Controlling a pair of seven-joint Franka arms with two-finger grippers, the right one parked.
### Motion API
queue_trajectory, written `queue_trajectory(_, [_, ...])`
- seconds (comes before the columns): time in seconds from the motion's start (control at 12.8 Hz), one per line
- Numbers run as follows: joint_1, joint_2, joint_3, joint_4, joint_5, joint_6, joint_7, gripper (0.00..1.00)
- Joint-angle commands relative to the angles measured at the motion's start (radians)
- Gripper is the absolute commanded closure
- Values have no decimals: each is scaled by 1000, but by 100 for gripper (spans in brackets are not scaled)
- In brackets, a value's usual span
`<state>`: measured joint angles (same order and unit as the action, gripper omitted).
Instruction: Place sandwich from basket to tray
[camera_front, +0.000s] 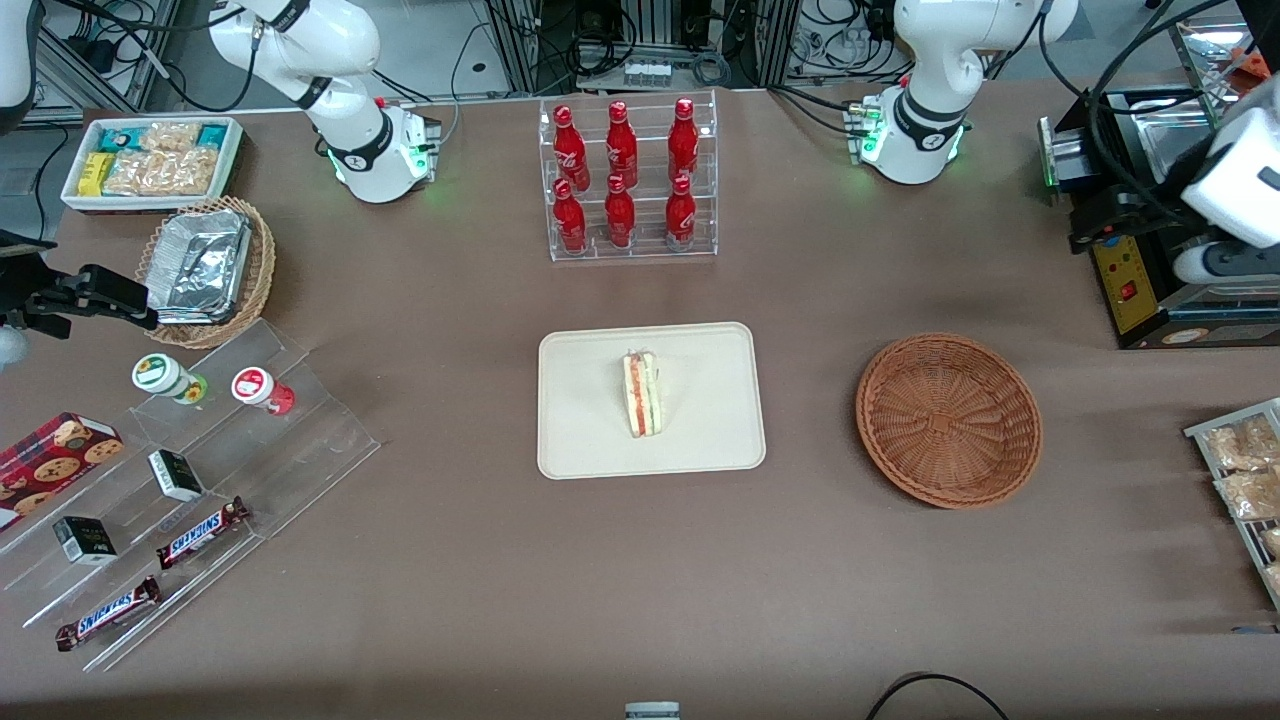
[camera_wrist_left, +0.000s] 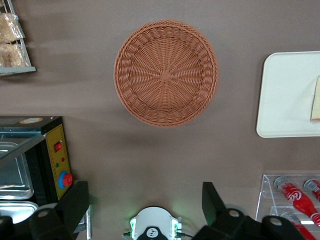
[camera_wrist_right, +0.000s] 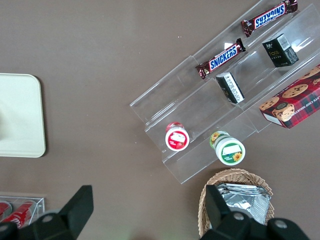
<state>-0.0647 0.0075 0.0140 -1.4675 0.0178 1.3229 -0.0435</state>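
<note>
The sandwich (camera_front: 642, 393) lies on the cream tray (camera_front: 705, 410) at the middle of the table, cut side with red and green layers facing up. Only its pale edge (camera_wrist_left: 316, 100) shows on the tray (camera_wrist_left: 285, 100) in the left wrist view. The round reddish-brown basket (camera_front: 948, 420) sits beside the tray toward the working arm's end, with nothing in it (camera_wrist_left: 166, 73). My gripper (camera_front: 1095, 222) hangs high above the table at the working arm's end, well clear of the basket. It is open (camera_wrist_left: 145, 205), fingers wide apart, nothing between them.
A black machine with a yellow panel (camera_front: 1130, 285) stands under the gripper. A clear rack of red bottles (camera_front: 630, 180) is farther from the camera than the tray. A wire rack of snack packets (camera_front: 1245, 470) lies at the working arm's end; acrylic steps with chocolate bars (camera_front: 200, 530) lie at the parked arm's end.
</note>
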Motion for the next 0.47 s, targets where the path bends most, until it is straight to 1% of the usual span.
queue_trajectory(0.0, [22, -18, -12, -17, -6, 19, 48, 0])
queue_trajectory(0.39, [25, 8, -12, 18, -15, 39, 51, 0])
